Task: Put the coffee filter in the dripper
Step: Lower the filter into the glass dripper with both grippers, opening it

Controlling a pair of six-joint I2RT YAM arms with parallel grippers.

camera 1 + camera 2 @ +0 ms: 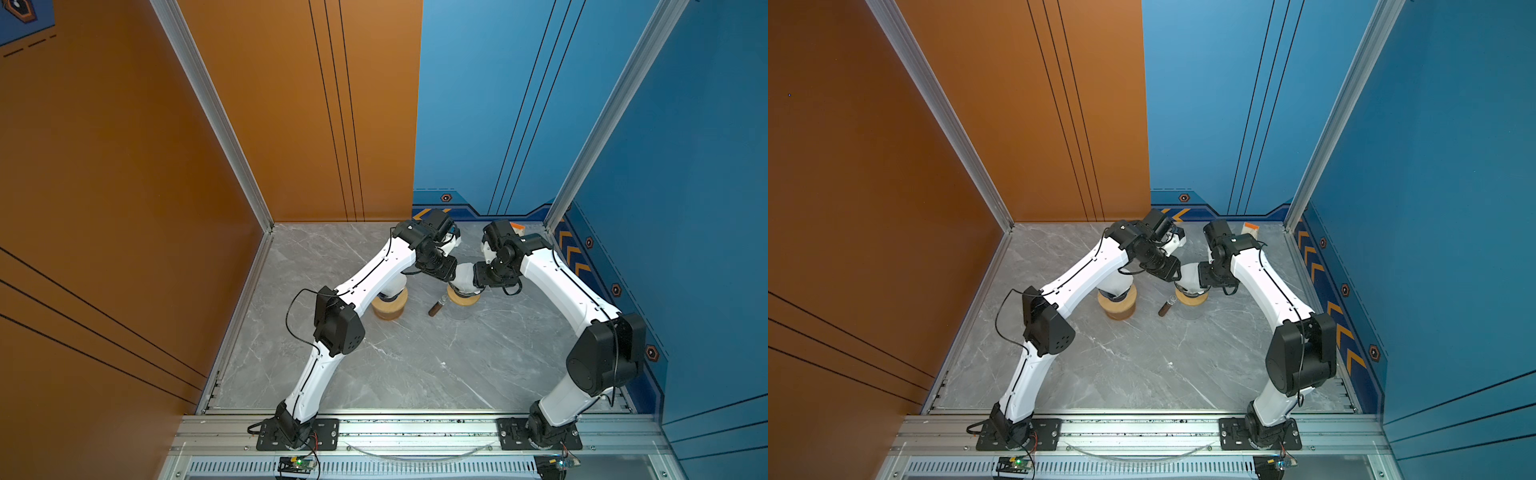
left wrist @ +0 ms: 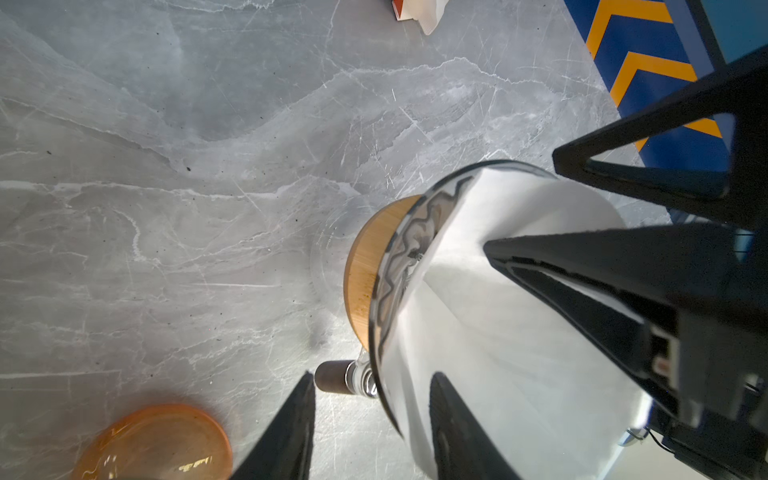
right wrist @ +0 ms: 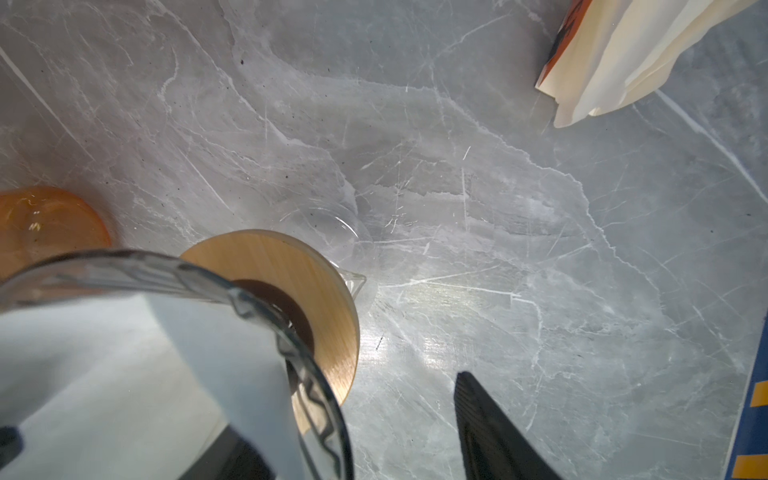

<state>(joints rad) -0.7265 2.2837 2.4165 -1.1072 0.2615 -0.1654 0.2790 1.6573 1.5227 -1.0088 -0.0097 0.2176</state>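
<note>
Basically done I reckon: coffee filter [image 2: 519, 332] sits in the dripper [image 2: 376, 307], left jaws and right jaws spread astride its rim, just need to back out.

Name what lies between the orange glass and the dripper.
A dark brown handle, next to the dripper; both top views show it.

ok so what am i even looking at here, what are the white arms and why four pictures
The left arm and right arm are robots, each ending in a gripper. Two pictures are top views; two come from cameras on the wrists. On the marble table stand a glass dripper with a wooden collar, an amber glass vessel and a pack of filters. The white coffee filter sits in the dripper. The left gripper and right gripper straddle its rim, open.
</note>
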